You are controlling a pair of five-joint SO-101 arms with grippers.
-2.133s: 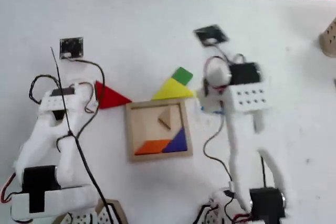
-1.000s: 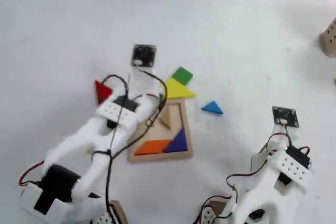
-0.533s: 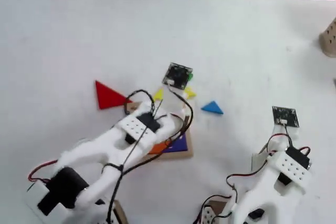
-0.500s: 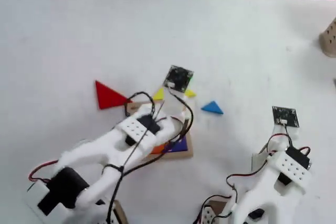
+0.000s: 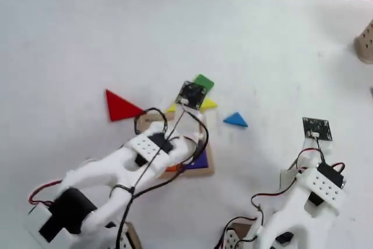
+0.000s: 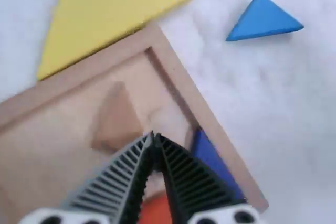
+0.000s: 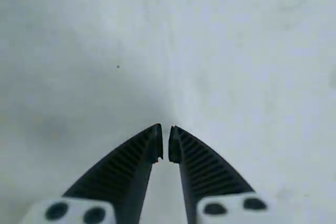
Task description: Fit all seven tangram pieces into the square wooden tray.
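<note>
The square wooden tray [image 6: 176, 80] holds a plain wooden triangle [image 6: 113, 119], a purple piece [image 6: 212, 161] and an orange piece [image 6: 157, 211]. My left gripper [image 6: 154, 138] is shut and holds nothing; it hangs over the tray's inside, between the wooden triangle and the purple piece. The left arm [image 5: 145, 147] covers much of the tray [image 5: 207, 170] in the high view. Outside the tray lie a yellow triangle [image 6: 105, 14], a green square [image 5: 204, 81], a small blue triangle [image 5: 235, 119] and a red triangle [image 5: 120, 107]. My right gripper [image 7: 164, 129] is shut over bare table.
The right arm [image 5: 309, 193] sits folded at the near right, well away from the tray. Cables loop over the left arm. A pale perforated object [image 5: 365, 42] stands at the far right edge. White tabletop stretches open behind the pieces.
The left arm has swung from the red triangle's side to over the tray. The right arm, earlier beside the tray, has drawn back to the near right; the blue triangle now lies on the table.
</note>
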